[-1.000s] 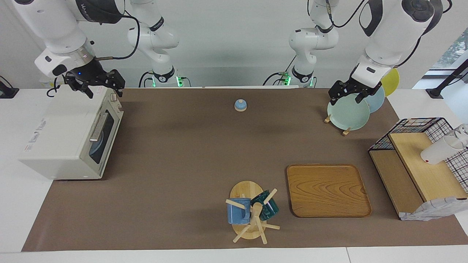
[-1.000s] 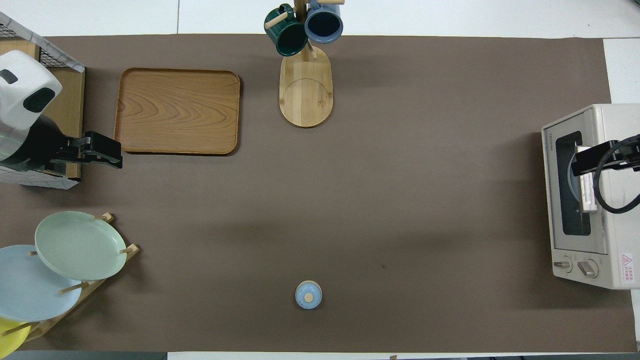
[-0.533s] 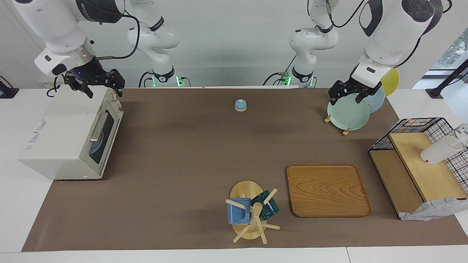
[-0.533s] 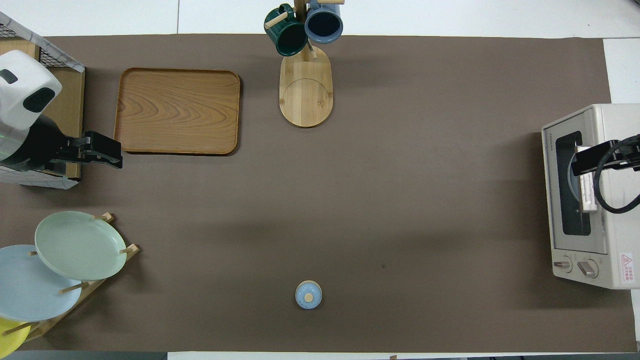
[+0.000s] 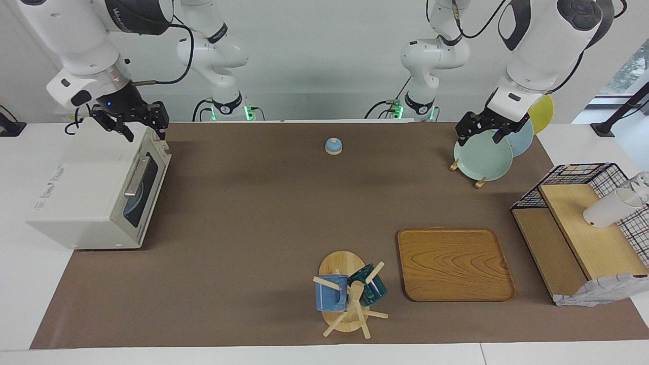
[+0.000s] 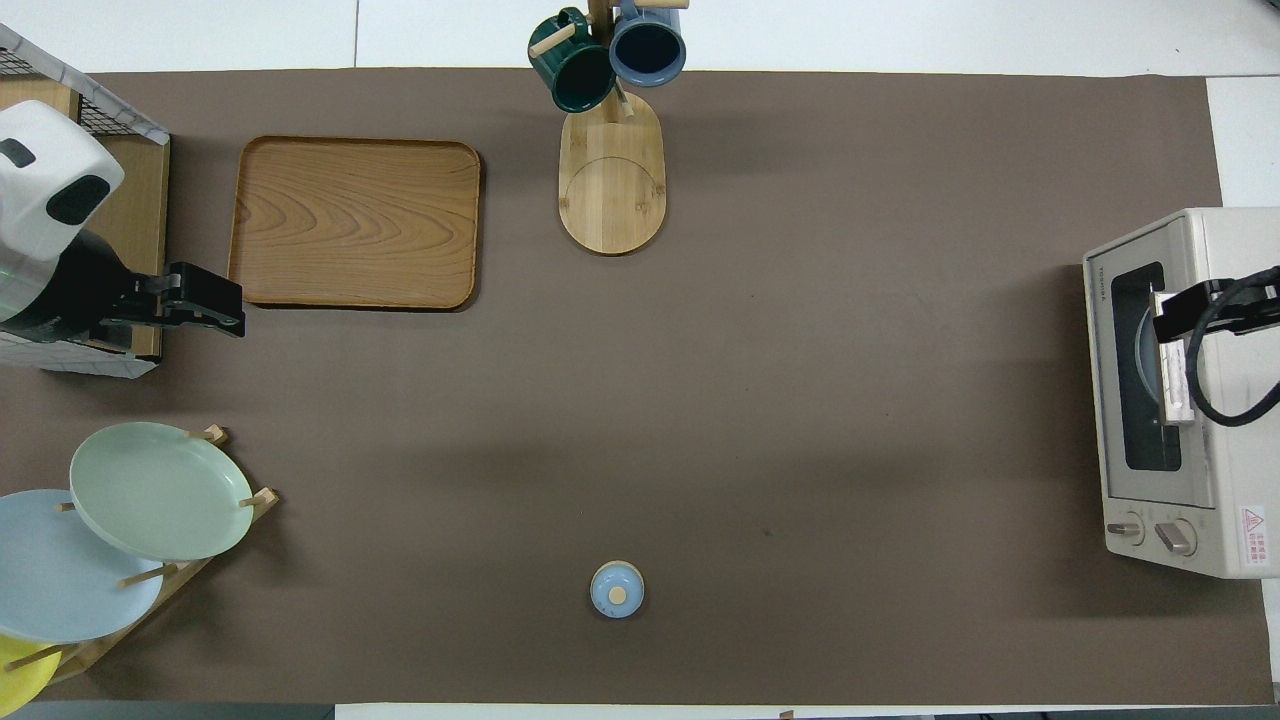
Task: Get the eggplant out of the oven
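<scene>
The off-white oven (image 5: 96, 185) stands at the right arm's end of the table, with its dark glass door and bar handle (image 5: 136, 176) shut; it also shows in the overhead view (image 6: 1190, 390). The eggplant is hidden; only a bluish round shape shows through the glass. My right gripper (image 5: 143, 131) hangs open and empty just above the oven's top edge over the door, and also shows in the overhead view (image 6: 1172, 325). My left gripper (image 5: 480, 136) waits open and empty near the plate rack, and also shows in the overhead view (image 6: 228, 308).
A plate rack with a green plate (image 5: 482, 154), a blue one and a yellow one stands near the left arm. A wooden tray (image 5: 455, 263), a mug tree (image 5: 350, 296), a small blue lid (image 5: 333, 146) and a wire basket rack (image 5: 583, 223) are on the brown mat.
My right gripper has begun to close over the oven's top. The left arm has not moved.
</scene>
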